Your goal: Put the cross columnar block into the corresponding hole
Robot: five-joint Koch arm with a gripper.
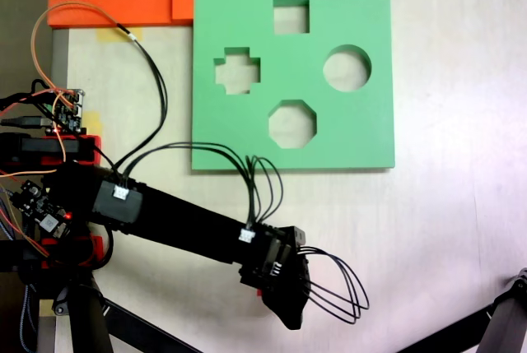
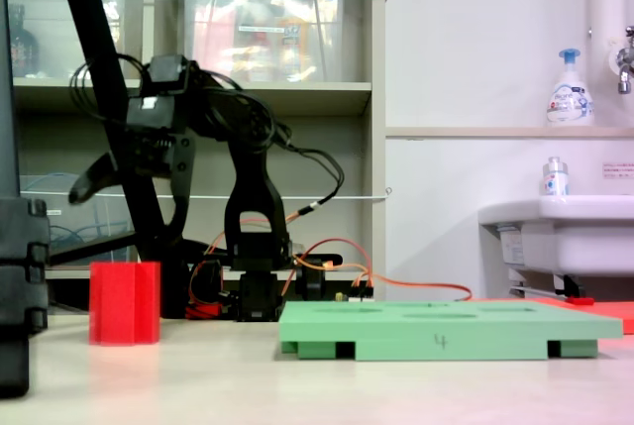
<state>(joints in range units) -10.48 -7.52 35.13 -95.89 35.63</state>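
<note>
Top-down fixed view: green foam board (image 1: 292,69) lay flat on the pale table (image 1: 461,229), with a plus-shaped cutout (image 1: 238,71) at its left, a square cutout (image 1: 291,16) above, a round one (image 1: 346,68) at right and an octagonal one (image 1: 291,123) below. Black arm (image 1: 181,217) reached from the left, gripper (image 1: 284,299) below the board's lower edge and off it; a bit of red showed under it. Jaws overlapped, couldn't tell if spread or pressed.

Low side fixed view: red cross block (image 2: 124,303) stood upright on the table, well left of the board (image 2: 446,329), apart from it. Gripper (image 2: 94,182) hung above the block, not touching it. Jaw state unclear here too.
</note>
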